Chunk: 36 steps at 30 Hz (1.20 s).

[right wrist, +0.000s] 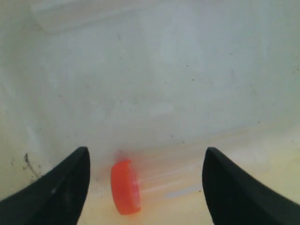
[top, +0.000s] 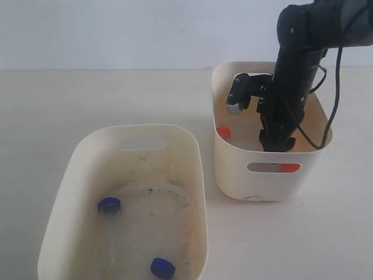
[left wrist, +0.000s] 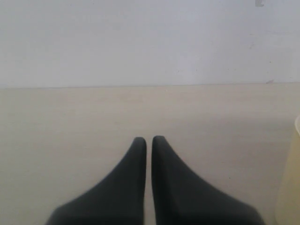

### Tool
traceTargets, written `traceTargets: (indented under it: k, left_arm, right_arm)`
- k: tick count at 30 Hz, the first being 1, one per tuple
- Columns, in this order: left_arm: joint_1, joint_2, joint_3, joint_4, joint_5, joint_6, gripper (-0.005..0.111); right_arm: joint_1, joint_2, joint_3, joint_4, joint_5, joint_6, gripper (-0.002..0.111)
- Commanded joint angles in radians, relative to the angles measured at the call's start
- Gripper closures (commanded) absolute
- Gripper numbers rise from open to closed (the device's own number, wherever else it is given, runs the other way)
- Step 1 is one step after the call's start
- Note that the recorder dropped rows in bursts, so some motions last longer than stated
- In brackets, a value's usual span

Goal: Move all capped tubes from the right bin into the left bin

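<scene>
Right gripper [right wrist: 145,157] hangs wide, empty, over an orange tube [right wrist: 129,186] in the bin [top: 233,169] at two o'clock. Light, slick, likely rolls; pinch mid-barrel.

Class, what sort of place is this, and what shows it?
Probably a robotics lab bench: the right arm's black gripper inside a cream plastic bin, a clear orange-capped tube, a bare pale tabletop.

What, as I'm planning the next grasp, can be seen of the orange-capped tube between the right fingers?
The tube lies on its side at the bottom of the right bin, near a wall. Its slim body looks like clear plastic, faint against the cream; a round orange cap closes one end. The open right fingers flank it without touching.
</scene>
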Motion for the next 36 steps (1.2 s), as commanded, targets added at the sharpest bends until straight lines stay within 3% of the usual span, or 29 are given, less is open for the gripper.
traceTargets:
  k: [1,6,13,34,36]
  left_arm:
    - [0.000,0.000,-0.004,-0.006,-0.006,-0.010,0.102]
    - [0.000,0.000,-0.004,-0.006,-0.006,-0.010,0.102]
    - [0.000,0.000,-0.004,-0.006,-0.006,-0.010,0.102]
    - [0.000,0.000,-0.004,-0.006,-0.006,-0.010,0.102]
    - [0.000,0.000,-0.004,-0.006,-0.006,-0.010,0.102]
  right_arm:
    - [0.000,0.015,0.000,0.012,-0.007,-0.011,0.043]
    - [0.000,0.021,0.000,0.074,-0.007,-0.026,0.042]
    - [0.000,0.040,0.000,0.120,-0.005,-0.102,0.021]
    - [0.000,0.140,0.000,0.206,0.062,-0.178,0.022]
    - [0.000,0.155,0.000,0.201,0.062,-0.171,0.027]
